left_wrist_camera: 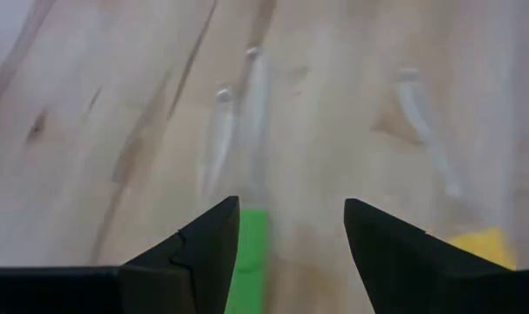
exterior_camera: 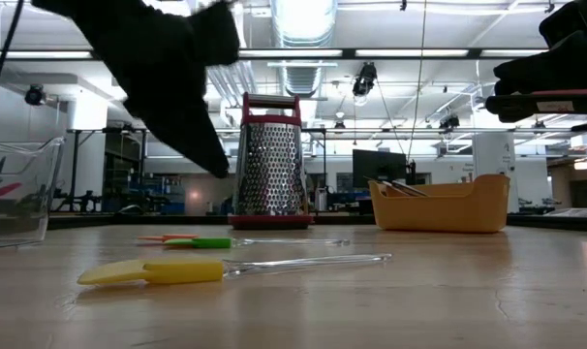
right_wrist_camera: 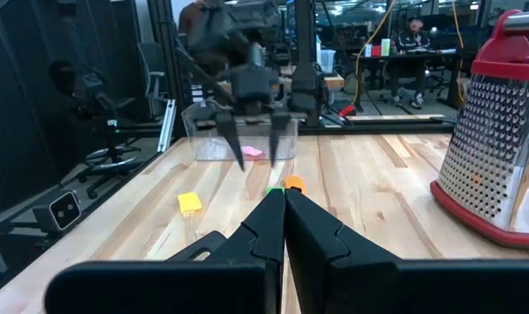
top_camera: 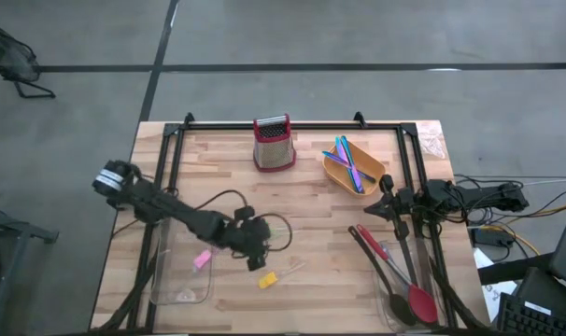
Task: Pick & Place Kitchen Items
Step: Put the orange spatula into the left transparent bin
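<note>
My left gripper (top_camera: 254, 252) hangs open a little above the table, over a small green piece with a clear handle (left_wrist_camera: 249, 249). The green piece lies flat on the wood below the gap between the fingers, which do not touch it. An orange piece (right_wrist_camera: 295, 183) lies beside it. A yellow piece with a clear handle (top_camera: 267, 278) lies nearer the front edge. A pink piece (top_camera: 202, 259) lies in a clear container (top_camera: 176, 275). My right gripper (right_wrist_camera: 285, 199) is shut and empty at the table's right. Black spoons and a red-headed spoon (top_camera: 420, 301) lie at the front right.
A red box grater (top_camera: 274, 142) stands at the far middle. An orange bowl (top_camera: 332, 173) at the far right holds blue, purple and green sticks (top_camera: 350, 161). A black frame runs along the table's edges (top_camera: 264, 124). People show in the room beyond.
</note>
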Action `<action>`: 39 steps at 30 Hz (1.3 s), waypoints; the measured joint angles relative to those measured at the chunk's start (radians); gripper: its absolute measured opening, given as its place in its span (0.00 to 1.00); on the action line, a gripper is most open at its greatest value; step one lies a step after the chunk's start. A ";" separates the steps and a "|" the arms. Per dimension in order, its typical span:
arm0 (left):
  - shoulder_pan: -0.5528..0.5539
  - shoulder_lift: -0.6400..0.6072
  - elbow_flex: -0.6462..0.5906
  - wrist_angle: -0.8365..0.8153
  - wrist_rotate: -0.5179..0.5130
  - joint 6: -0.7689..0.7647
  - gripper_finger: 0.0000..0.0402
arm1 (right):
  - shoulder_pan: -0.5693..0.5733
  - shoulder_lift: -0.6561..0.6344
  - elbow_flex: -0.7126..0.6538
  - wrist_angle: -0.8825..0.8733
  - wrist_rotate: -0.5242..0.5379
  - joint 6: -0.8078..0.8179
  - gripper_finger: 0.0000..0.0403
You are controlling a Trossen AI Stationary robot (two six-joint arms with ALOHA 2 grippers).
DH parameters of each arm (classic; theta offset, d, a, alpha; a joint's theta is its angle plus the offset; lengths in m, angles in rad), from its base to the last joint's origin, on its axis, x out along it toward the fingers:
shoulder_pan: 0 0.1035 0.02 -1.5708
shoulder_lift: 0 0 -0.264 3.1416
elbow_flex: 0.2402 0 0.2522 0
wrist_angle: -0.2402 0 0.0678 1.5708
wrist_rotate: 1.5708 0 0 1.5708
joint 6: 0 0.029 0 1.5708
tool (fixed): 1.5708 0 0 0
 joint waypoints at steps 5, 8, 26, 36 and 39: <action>0.076 0.049 0.000 -0.001 0.029 0.047 0.53 | 0.000 0.000 0.000 0.000 0.000 0.000 0.02; 0.108 0.074 0.000 0.005 0.046 0.069 0.53 | 0.000 0.000 0.000 0.000 0.000 0.000 0.02; 0.148 0.238 0.018 0.059 0.169 0.154 0.53 | 0.000 0.000 0.000 0.000 0.000 0.000 0.02; 0.150 0.274 0.018 0.050 0.178 0.175 0.46 | 0.000 0.000 0.000 0.000 0.000 0.000 0.02; 0.146 0.275 0.025 0.041 0.185 0.169 0.37 | 0.000 0.000 0.000 0.000 0.000 0.000 0.02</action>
